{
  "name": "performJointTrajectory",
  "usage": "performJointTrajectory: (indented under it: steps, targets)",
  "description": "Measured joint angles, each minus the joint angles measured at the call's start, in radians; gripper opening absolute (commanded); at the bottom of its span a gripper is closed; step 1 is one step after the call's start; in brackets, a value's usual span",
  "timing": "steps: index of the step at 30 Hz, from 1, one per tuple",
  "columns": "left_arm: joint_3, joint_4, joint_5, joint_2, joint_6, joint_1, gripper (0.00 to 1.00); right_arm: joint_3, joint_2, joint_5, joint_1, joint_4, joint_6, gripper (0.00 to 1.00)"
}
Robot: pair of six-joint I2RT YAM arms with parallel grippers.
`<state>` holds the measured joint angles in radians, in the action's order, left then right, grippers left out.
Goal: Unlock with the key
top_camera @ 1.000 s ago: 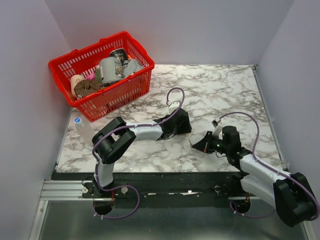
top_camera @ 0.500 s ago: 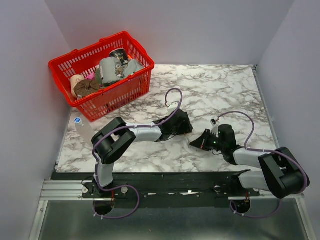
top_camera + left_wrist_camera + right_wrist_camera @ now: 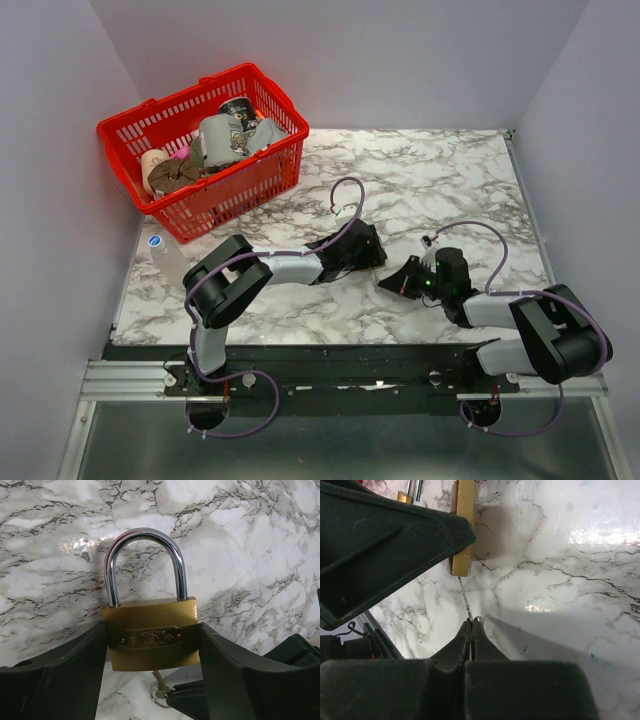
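At the near edge of the worktop (image 3: 450, 180), the right arm has folded lower and tighter over the last second, its forearm now lying almost flat, and the right fingers (image 3: 464, 642) have slid a little leftward toward the padlock (image 3: 150, 639). They are pinched tight on the key (image 3: 464, 596), whose thin blade reaches the underside of the brass body. It looks entered in the keyhole, though how deep I cannot tell. That likely brings the task to the turning step. Just beyond, the left fingers (image 3: 65, 675) stand wide, clamping the padlock's two sides, shackle shut, with the left arm stretched low across the worktop, unmoved. Farthest off, at the left corner, sits a red basket (image 3: 240, 190)
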<state>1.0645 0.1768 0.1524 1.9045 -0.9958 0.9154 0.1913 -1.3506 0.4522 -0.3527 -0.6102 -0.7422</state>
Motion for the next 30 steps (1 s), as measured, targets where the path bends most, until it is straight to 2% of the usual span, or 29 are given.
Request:
performJointTrajectory:
  steps: [8,30]
  targets:
    - [-0.002,0.007,-0.006,0.0,-0.001,0.0,0.0,0.007,-0.034,-0.018,0.0,-0.035,-0.013,0.01]
    - [-0.014,0.032,-0.007,0.0,-0.027,0.0,0.0,-0.013,-0.005,-0.071,-0.002,-0.048,-0.026,0.01]
